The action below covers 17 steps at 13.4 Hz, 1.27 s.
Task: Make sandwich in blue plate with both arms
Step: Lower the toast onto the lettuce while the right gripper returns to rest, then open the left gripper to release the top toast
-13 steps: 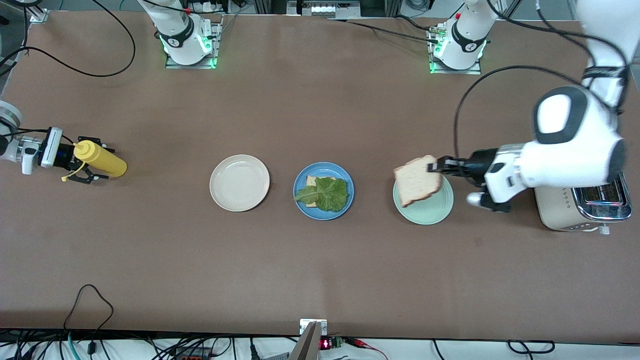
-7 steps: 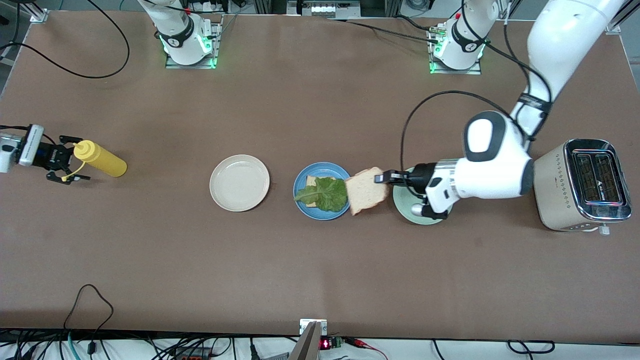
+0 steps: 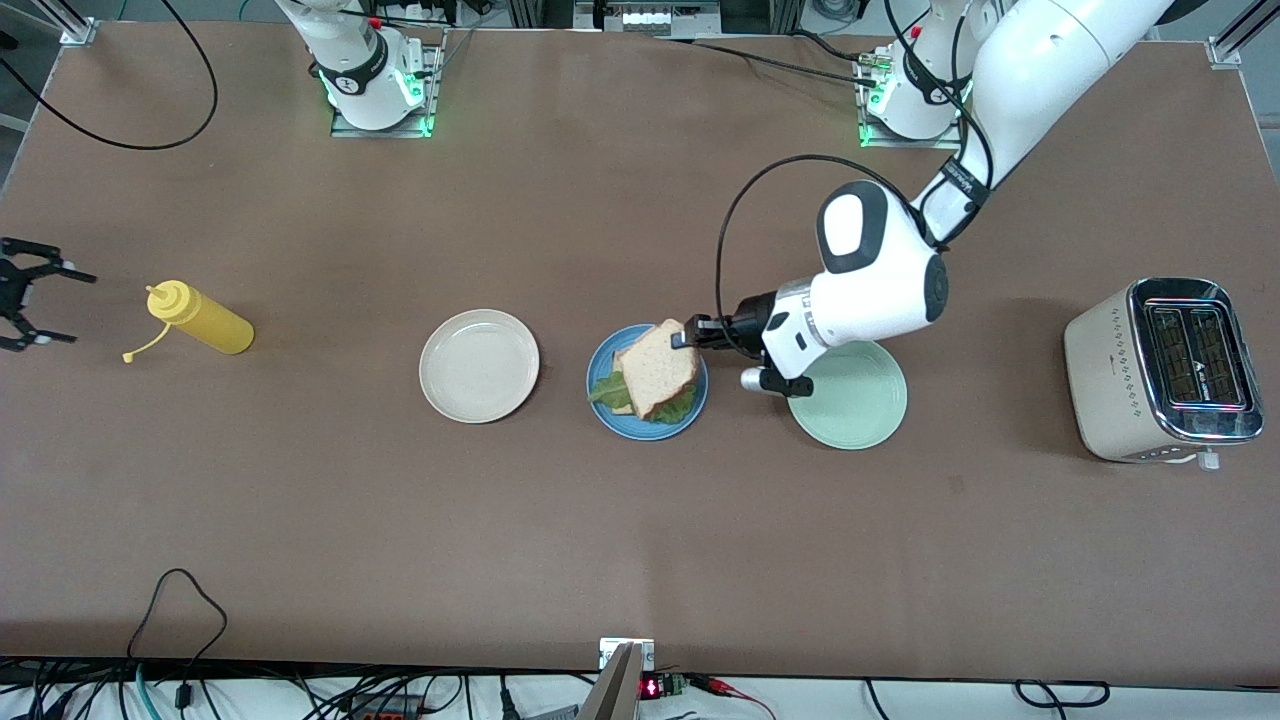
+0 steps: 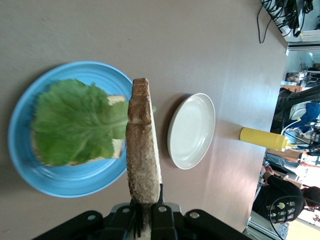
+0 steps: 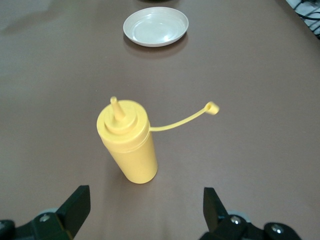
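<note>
Front view: a bread slice (image 3: pixel 660 368) is held by the left gripper (image 3: pixel 687 333) over the blue plate (image 3: pixel 603 400).

Left wrist view: jaws clamped on the slice's edge above lettuce (image 4: pixel 77 121).

Right wrist view: right gripper (image 5: pixel 145 209), jaws spread wide and empty, is seen near a mustard bottle (image 5: pixel 129 141) on the tabletop (image 5: pixel 250 65).

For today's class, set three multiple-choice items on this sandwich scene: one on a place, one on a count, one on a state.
1. Where is the held bread slice?
A. over the blue plate
B. over the cream plate
C. in the toaster

2. How many plates are on the table?
A. two
B. three
C. four

3. How is the right gripper?
A. shut on the mustard bottle
B. shut on nothing
C. open, holding nothing

Key:
1. A, the left gripper holds the slice above the lettuce.
2. B, the blue plate, cream plate and pale green plate.
3. C, its fingers are spread apart, clear of the yellow mustard bottle.
</note>
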Available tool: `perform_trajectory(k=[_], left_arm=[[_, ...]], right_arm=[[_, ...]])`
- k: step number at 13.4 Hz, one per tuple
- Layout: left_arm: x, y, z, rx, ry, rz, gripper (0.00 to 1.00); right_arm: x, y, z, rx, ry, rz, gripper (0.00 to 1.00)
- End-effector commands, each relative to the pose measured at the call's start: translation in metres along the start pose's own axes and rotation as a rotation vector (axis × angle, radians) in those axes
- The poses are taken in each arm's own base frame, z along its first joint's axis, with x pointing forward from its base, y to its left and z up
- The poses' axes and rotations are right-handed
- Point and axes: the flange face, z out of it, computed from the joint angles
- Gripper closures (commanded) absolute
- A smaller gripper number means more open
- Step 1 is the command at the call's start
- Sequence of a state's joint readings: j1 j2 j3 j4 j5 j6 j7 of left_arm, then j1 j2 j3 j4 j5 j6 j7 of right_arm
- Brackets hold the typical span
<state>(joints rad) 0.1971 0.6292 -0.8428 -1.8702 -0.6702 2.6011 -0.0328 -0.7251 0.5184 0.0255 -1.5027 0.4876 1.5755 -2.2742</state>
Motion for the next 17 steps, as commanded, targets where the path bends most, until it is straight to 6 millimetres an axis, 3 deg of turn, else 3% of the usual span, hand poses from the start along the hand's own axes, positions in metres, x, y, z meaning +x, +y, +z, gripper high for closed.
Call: perform_trajectory(k=[1, 4, 7, 9, 14, 17], left_arm=[[-0.001, -0.002, 0.013, -0.035, -0.004, 0.006, 0.99], [0.001, -0.013, 0.023, -0.046, -0.023, 0.043, 0.99], [0.001, -0.017, 0.03, -0.051, -0.035, 0.068, 0.99], [0.006, -0.022, 0.033, -0.063, -0.039, 0.067, 0.99], [0.014, -0.027, 0.043, -0.085, -0.046, 0.067, 0.97], [0.017, -0.038, 0.052, -0.088, -0.056, 0.054, 0.9]], right_arm=[[0.087, 0.005, -0.05, -0.027, -0.125, 0.045, 0.0], [0.19, 0.015, -0.063, -0.044, -0.276, 0.191, 0.0], [0.296, 0.02, -0.045, -0.102, -0.376, 0.446, 0.0], [0.348, 0.021, -0.022, -0.137, -0.401, 0.622, 0.0], [0.417, 0.017, 0.032, -0.239, -0.473, 1.105, 0.0], [0.432, 0.009, 0.047, -0.3, -0.521, 1.338, 0.0]])
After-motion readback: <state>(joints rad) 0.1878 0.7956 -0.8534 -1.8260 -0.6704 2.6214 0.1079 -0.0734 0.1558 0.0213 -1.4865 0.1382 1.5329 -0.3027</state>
